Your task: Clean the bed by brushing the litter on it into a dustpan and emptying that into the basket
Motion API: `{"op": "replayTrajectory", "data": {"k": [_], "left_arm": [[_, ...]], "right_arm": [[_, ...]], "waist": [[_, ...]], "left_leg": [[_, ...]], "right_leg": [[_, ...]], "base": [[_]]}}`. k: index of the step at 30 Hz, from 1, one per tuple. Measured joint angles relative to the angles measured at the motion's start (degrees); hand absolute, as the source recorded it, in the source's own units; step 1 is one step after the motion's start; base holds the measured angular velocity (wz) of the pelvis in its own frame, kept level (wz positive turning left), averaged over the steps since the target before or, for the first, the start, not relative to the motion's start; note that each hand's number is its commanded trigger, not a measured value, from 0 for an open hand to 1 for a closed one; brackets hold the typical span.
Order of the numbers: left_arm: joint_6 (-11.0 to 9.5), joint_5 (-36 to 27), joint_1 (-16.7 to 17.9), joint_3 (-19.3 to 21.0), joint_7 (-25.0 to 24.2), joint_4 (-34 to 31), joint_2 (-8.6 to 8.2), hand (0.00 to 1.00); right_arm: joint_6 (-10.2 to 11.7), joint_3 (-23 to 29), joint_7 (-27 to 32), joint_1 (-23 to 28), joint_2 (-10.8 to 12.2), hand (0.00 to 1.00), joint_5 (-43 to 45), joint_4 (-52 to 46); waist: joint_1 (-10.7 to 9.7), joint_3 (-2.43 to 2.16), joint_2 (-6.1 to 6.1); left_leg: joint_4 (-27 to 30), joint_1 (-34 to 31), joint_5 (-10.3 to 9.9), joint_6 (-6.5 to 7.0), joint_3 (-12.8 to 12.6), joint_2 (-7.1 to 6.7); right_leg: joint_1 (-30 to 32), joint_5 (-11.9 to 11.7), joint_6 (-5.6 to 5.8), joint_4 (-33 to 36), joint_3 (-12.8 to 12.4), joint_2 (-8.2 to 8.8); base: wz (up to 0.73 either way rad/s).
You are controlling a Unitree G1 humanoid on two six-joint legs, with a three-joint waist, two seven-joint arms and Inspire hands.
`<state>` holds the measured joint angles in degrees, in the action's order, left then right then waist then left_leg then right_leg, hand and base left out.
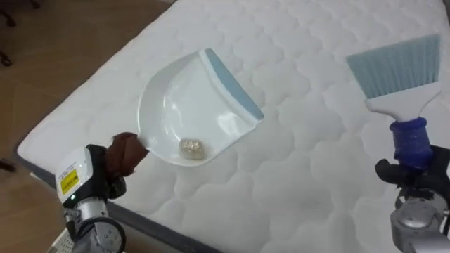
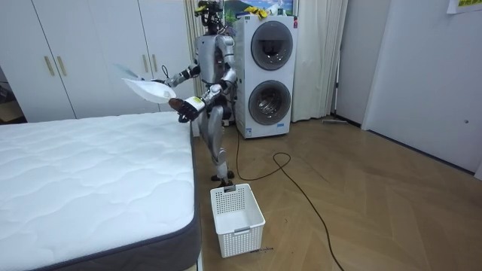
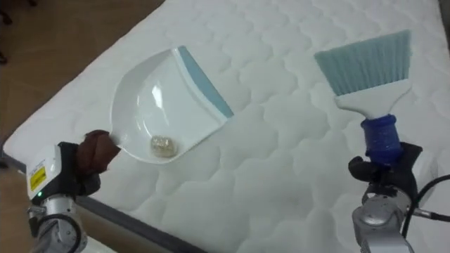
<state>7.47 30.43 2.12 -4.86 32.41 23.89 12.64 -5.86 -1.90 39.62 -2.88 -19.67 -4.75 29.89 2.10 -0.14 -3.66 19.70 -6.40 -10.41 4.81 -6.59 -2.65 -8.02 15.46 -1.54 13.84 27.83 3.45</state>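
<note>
My left hand (image 1: pixel 105 169) is shut on the brown handle of a white dustpan (image 1: pixel 183 105) with a pale blue lip. I hold the pan tilted above the near left part of the white quilted mattress (image 1: pixel 316 183). A small crumpled scrap (image 1: pixel 191 147) lies in the pan's deep end near the handle. At the right, my right hand (image 1: pixel 411 176) is curled round the blue handle of a brush (image 1: pixel 397 67). Its pale blue bristles point up and away, above the mattress. In the room view I stand at the bed's corner with the dustpan (image 2: pixel 153 89) raised.
The mattress edge (image 1: pixel 84 190) runs along the lower left, with wooden floor beyond it. A white slatted basket (image 2: pixel 237 217) stands on the floor by the bed's corner. Stacked washing machines (image 2: pixel 265 71) are behind me, and white wardrobes (image 2: pixel 68 60) line the wall.
</note>
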Motion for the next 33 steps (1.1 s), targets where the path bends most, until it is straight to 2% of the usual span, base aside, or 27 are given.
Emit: {"op": "replayTrajectory", "data": {"k": [2, 3, 5, 6, 7, 8, 9, 10, 11, 12, 13, 14, 15, 18, 19, 20, 25, 27, 28, 29, 30, 31, 32, 33], "left_arm": [[-0.1, -1.1, 0.1, 0.3, -0.6, -1.1, -0.02, 1.0], [-0.3, -1.4, 0.2, 0.3, -0.7, -1.4, -0.11, 1.0], [-0.8, -1.2, 0.3, 0.3, -0.9, -1.5, -0.04, 1.0], [-1.2, -1.3, 0.4, 0.3, -1.0, -1.5, 0.1, 1.0], [-1.7, -1.4, 0.4, 0.1, -1.1, -1.7, 0.1, 1.0], [-1.7, -1.5, 0.4, 0.1, -1.3, -2.1, 0.05, 1.0], [-1.8, -1.5, 0.4, 0.1, -1.3, -3.4, -0.06, 1.0], [-2.2, -1.6, 0.4, 0.1, -1.3, -3.9, -0.21, 1.0], [-2.4, -1.6, 0.4, 0.0, -1.3, -3.9, -0.18, 1.0], [-2.6, -1.5, 0.4, -0.4, -1.3, -3.9, 0.07, 1.0], [-2.7, -1.5, 0.4, -0.9, -1.3, -3.7, 0.16, 1.0], [-2.8, -1.6, 0.4, -1.0, -1.5, -3.6, 0.09, 1.0], [-2.8, -1.9, 0.7, -1.0, -1.7, -3.4, -0.29, 1.0], [-2.9, -2.2, 0.8, -0.4, -1.8, -3.3, -0.46, 1.0], [-2.9, -1.7, 0.8, 0.2, -1.8, -3.4, -0.46, 1.0], [-2.9, -1.4, 0.8, 0.6, -1.8, -3.4, -0.4, 1.0], [-2.9, -1.0, 1.0, 2.8, -1.6, -3.6, -0.15, 1.0], [-2.9, -0.7, 1.0, 3.0, -1.6, -3.7, -0.36, 1.0], [-2.9, -0.6, 1.0, 3.0, -1.6, -3.7, -0.48, 1.0], [-2.9, -0.4, 0.8, 2.8, -1.6, -3.7, -0.57, 1.0], [-3.0, -0.2, 0.7, 2.3, -1.6, -3.7, -0.64, 1.0], [-3.0, -0.2, 0.9, 1.9, -1.7, -3.5, -0.64, 1.0], [-2.9, -0.2, 1.2, 1.8, -1.7, -3.5, -0.58, 1.0], [-2.9, -0.5, 1.6, 1.8, -2.0, -3.1, -0.38, 1.0]], "right_arm": [[0.0, 0.0, 0.3, 0.0, 0.0, 0.0, -0.4, -0.5], [0.0, -0.1, 0.4, 0.1, 0.1, 0.0, -1.4, -1.3], [0.0, -0.1, 0.6, 0.8, 0.7, 0.0, -3.2, -2.2], [0.0, -0.1, 1.1, 1.0, 1.6, 0.0, -4.4, -2.2], [0.0, 0.0, 1.4, 1.4, 2.1, 0.0, -5.3, -2.6], [0.1, 0.0, 1.5, 1.9, 2.2, 0.0, -5.9, -3.2], [0.4, 0.0, 1.4, 2.2, 2.3, 0.0, -6.6, -4.0], [0.9, 0.0, 1.4, 1.4, 2.1, 0.0, -6.6, -4.1], [1.1, 0.0, 1.4, 1.2, 2.1, 0.0, -6.5, -4.2], [1.1, 0.0, 1.3, 1.4, 2.1, 0.0, -6.5, -4.6], [1.1, 0.0, 1.4, 1.5, 2.1, 0.0, -6.5, -4.6], [1.1, 0.0, 1.3, 1.6, 2.1, 0.0, -6.5, -4.7], [1.2, 0.0, 0.9, 1.8, 2.1, 0.0, -6.5, -4.6], [1.2, 0.2, -1.3, 1.9, 2.1, 0.0, -7.5, -4.9], [1.5, 0.2, -2.0, 1.9, 2.1, 0.0, -7.4, -5.1], [1.7, 0.2, -2.4, 1.9, 2.1, 0.0, -7.4, -5.1], [2.3, 0.4, -4.2, 3.3, 2.1, 0.0, -7.3, -5.2], [2.3, 0.4, -4.3, 4.3, 2.2, 0.0, -7.3, -5.5], [2.3, 0.6, -4.3, 5.2, 2.3, 0.0, -7.3, -6.4], [2.3, 0.9, -4.3, 5.7, 2.3, 0.0, -7.3, -6.9], [2.3, 1.5, -4.2, 6.5, 2.3, 0.0, -8.0, -7.4], [2.3, 1.4, -4.3, 6.5, 2.5, 0.0, -9.2, -7.3], [2.3, 1.3, -4.8, 6.5, 2.7, 0.0, -9.3, -7.4], [2.3, 1.3, -5.9, 7.2, 3.3, 0.0, -9.4, -7.5]], "waist": [[0.2, 0.04, 0.45], [0.9, 0.14, 1.09], [1.6, 0.14, 1.34], [1.5, 0.18, 1.24], [1.1, 0.28, 1.22], [0.8, 0.24, 1.17], [0.9, 0.21, 1.11], [1.5, 0.54, 1.55], [1.1, 0.65, 1.79], [-0.1, 0.65, 1.7], [-0.7, 0.87, 1.32], [-0.7, 0.87, 1.07], [-0.7, 0.78, 0.64], [0.7, 0.71, 0.67], [1.7, 0.7, 0.65], [1.8, 0.7, 0.61], [2.8, 0.57, -0.71], [2.9, 0.59, -1.01], [1.8, 0.62, -0.84], [0.7, 0.62, -0.46], [-0.4, 0.65, 0.23], [0.3, 0.8, 0.45], [0.6, 0.8, 0.43], [-1.5, 0.22, -0.96]], "left_leg": [[0.2, 0.2, -0.5, 0.46, -0.3, -0.16], [0.5, 0.4, -0.9, 0.66, 0.1, -0.12], [0.6, 1.5, -1.3, 1.08, 1.7, -0.32], [0.9, 2.4, -1.6, 1.29, 3.8, -0.83], [1.3, 3.2, -1.8, 1.53, 6.6, -1.46], [1.3, 3.2, -1.9, 1.58, 8.2, -1.83], [1.0, 2.9, -1.6, 1.61, 10.1, -2.17], [0.9, 2.0, -1.0, 1.65, 10.8, -2.16], [1.0, 1.6, -0.7, 1.74, 11.9, -2.36], [0.8, 0.9, 0.5, 1.77, 15.0, -3.39], [0.1, 0.6, 1.6, 1.76, 17.8, -4.69], [0.0, 0.5, 1.9, 1.71, 18.6, -5.28], [0.4, -0.1, 2.0, 1.61, 19.8, -6.23], [-0.1, -0.6, 2.4, 0.92, 21.9, -6.6], [-0.1, -0.6, 2.5, 0.64, 22.5, -6.75], [-0.1, -0.6, 2.6, 0.52, 23.0, -6.96], [0.1, -1.6, 3.7, -0.09, 27.3, -8.32], [0.2, -2.5, 4.1, -0.13, 26.5, -8.14], [0.9, -4.5, 4.3, 0.31, 19.9, -6.12], [1.6, -6.0, 4.0, 0.7, 13.8, -4.26], [3.1, -7.5, 2.3, 1.9, 1.2, -0.04], [4.1, -7.4, 0.7, 0.32, -0.7, 0.49], [3.5, -7.0, 0.9, -0.84, 0.6, -0.52], [-1.3, -5.4, 3.5, -5.8, 4.4, -3.73]], "right_leg": [[0.3, 0.6, 0.69, 2.4, 0.9, 0.83], [1.3, 0.8, 1.03, 6.0, 1.0, 1.57], [2.7, 0.8, 1.13, 12.5, 0.1, 2.81], [3.6, 0.4, 1.83, 17.3, -1.6, 3.62], [5.4, -0.6, 2.51, 21.4, -4.4, 3.47], [6.3, -0.4, 2.77, 22.4, -6.2, 3.29], [7.9, 0.6, 3.01, 21.5, -10.1, 1.89], [9.0, 1.4, 2.65, 17.8, -12.3, 0.5], [9.1, 1.4, 2.61, 15.4, -13.2, -0.23], [9.0, 1.3, 2.53, 10.5, -15.7, -1.45], [9.1, 0.3, 2.28, 6.2, -19.4, -1.91], [9.1, -0.9, 2.39, 4.4, -21.2, -1.93], [9.0, -4.7, 1.73, 2.0, -23.6, -1.82], [7.6, -5.5, 1.48, 0.7, -21.2, -2.28], [7.5, -5.5, 1.47, 0.7, -21.0, -2.28], [7.3, -5.5, 1.48, 0.7, -20.5, -2.17], [6.1, -5.7, 1.56, -1.2, -15.9, -1.72], [5.7, -5.9, 1.53, -2.1, -13.8, -1.44], [4.8, -6.0, 1.66, -3.0, -9.8, -0.6], [4.2, -5.7, 1.79, -3.3, -7.5, -0.58], [4.1, -4.6, 2.01, -2.4, -5.0, -0.72], [4.5, -3.9, 2.45, -0.9, -5.0, -0.44], [4.9, -3.7, 2.26, -0.8, -5.3, -0.58], [5.0, -3.6, 0.19, -2.3, -5.5, 0.33]], "base": [[0.28], [0.21], [0.39], [0.8], [0.92], [0.99], [0.69], [0.64], [0.83], [1.27], [1.32], [1.05], [0.76], [0.5], [0.29], [0.32], [0.46], [0.63], [1.0], [1.31], [0.82], [0.42], [0.48], [1.11]]}}
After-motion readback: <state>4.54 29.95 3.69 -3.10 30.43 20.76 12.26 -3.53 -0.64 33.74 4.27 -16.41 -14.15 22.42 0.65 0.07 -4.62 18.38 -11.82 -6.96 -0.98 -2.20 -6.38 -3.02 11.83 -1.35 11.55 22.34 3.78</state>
